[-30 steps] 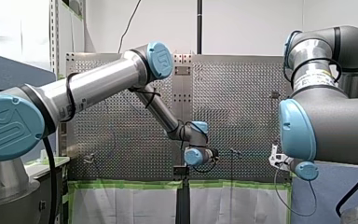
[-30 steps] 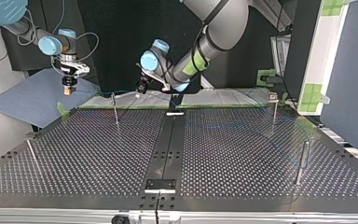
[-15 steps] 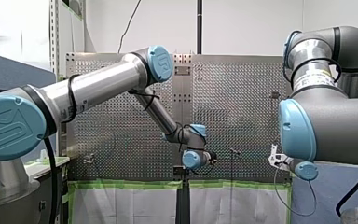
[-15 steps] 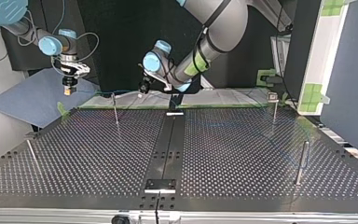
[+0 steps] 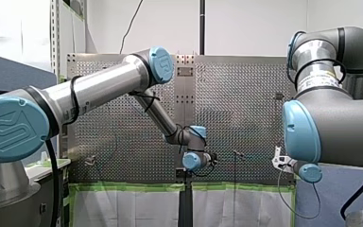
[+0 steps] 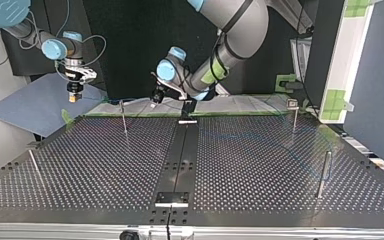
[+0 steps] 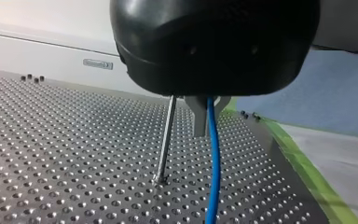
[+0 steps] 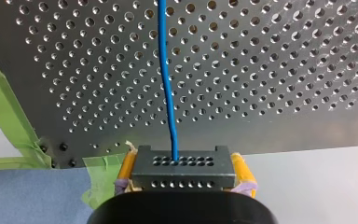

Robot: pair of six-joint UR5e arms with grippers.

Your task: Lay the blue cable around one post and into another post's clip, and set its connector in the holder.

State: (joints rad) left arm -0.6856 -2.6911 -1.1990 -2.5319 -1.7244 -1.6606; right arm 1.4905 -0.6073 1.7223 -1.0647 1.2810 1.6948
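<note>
The blue cable (image 7: 213, 163) hangs from my left gripper (image 7: 204, 122), whose metal fingers are shut on it just above the perforated table. A thin post (image 7: 165, 140) stands close beside those fingers. In the top view my left gripper (image 6: 156, 98) hovers at the table's far edge, to the right of that post (image 6: 123, 117). My right gripper (image 8: 183, 173) is shut on the cable's dark grey connector (image 8: 183, 163), yellow pads on both sides; the cable (image 8: 167, 79) runs straight ahead from it over the table. In the top view my right gripper (image 6: 73, 93) hangs off the far left corner.
More posts stand at the top view's right (image 6: 294, 117) (image 6: 325, 172) and near left (image 6: 34, 165). A black strip (image 6: 180, 160) runs down the table's middle, with a small plate (image 6: 171, 198) at its near end. Green tape (image 8: 9, 121) lines the table's edge by the right gripper.
My left gripper has moved a little toward the top view's right and slightly lower, taking the cable along. My right arm has stayed still.
</note>
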